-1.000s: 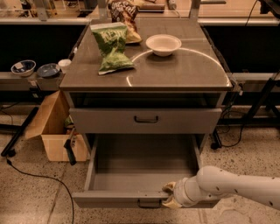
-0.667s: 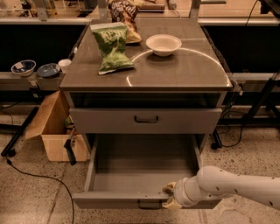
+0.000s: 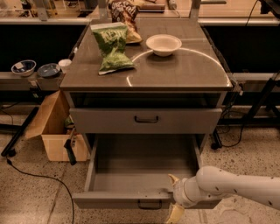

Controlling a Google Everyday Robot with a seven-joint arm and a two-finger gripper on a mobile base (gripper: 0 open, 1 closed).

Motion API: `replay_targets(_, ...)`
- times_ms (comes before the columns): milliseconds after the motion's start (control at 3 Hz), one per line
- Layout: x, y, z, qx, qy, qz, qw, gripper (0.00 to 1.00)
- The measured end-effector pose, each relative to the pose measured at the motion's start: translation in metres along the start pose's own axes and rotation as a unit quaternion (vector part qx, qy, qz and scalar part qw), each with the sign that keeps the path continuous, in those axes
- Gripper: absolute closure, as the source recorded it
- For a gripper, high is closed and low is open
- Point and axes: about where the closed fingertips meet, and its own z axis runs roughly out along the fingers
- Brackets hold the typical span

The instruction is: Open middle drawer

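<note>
At the foot of the cabinet [image 3: 175,74]: the middle drawer [image 3: 144,168], pulled far out toward the camera, with a small black bar handle [image 3: 150,204] centred on its flat grey front. Just above it in the cabinet: a second grey drawer [image 3: 100,121], pushed in, with a like black pull [image 3: 146,119].

At the cabinet's front right, on the pulled-out front panel just right of the handle: the gripper [image 3: 174,197], on a white arm [image 3: 236,190] reaching in low from the cabinet's right. Fingers [image 3: 173,179] spread wide, one inside the drawer behind the front panel, the other outside and hanging below it, with the panel between them. Cannot tell whether either presses on it.

On the cabinet top, toward its left: a green snack bag [image 3: 113,46]. Just behind that, at the cabinet's back edge: a darker bag [image 3: 124,11]. Near the middle of the top, toward the back: a white bowl [image 3: 163,45], upright, apart from both bags.

Left of the cabinet, on the speckled floor [image 3: 35,201]: an open cardboard box [image 3: 52,131], close against the cabinet's side, and a dark cable [image 3: 39,179]. Further left and higher, on a low shelf: two small bowls [image 3: 23,67] and a white cup [image 3: 64,64].
</note>
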Motion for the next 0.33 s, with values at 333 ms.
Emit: replay_targets(333, 0.0, 0.0, 0.0, 0.0, 0.0, 0.0, 1.0, 0.0)
